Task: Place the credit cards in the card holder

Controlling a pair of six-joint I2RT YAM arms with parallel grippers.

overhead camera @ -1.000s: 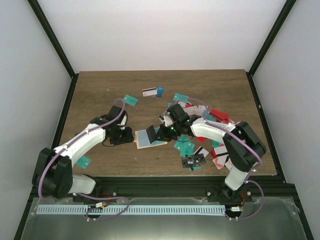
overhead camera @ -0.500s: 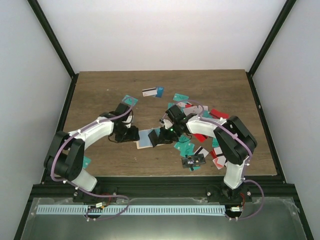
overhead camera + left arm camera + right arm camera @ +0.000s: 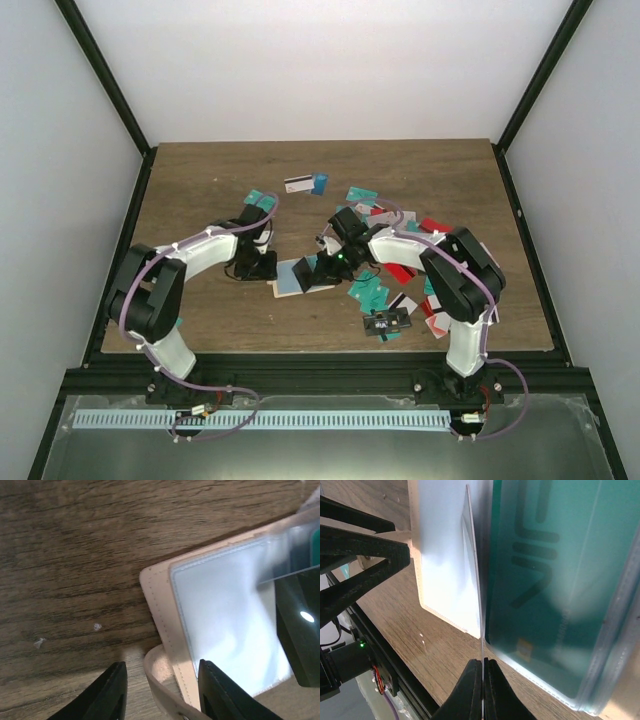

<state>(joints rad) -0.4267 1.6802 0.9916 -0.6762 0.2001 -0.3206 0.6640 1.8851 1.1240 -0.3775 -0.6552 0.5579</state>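
Seen from above, the tan card holder (image 3: 300,277) lies open on the wooden table (image 3: 200,170), between your two arms. Loose credit cards (image 3: 372,294) in teal, red and white are scattered to its right, near the right arm.

Your left gripper (image 3: 162,665) sits low at the holder's left corner. Its jaws are apart and straddle the curled snap tab (image 3: 157,680), and no squeeze on the tab shows. That position looks meant to stop the holder sliding while the other arm works.

Your right gripper (image 3: 483,664) has its jaws together, pinched on a dark card seen edge-on. This is a loose card, held over the holder. Just beside it, a teal card (image 3: 540,580) sits behind clear plastic, apparently already in a pocket. The gripper is probably bringing the dark card to a pocket to put it in.

Most cards are not yet in the holder, so the task seems early.
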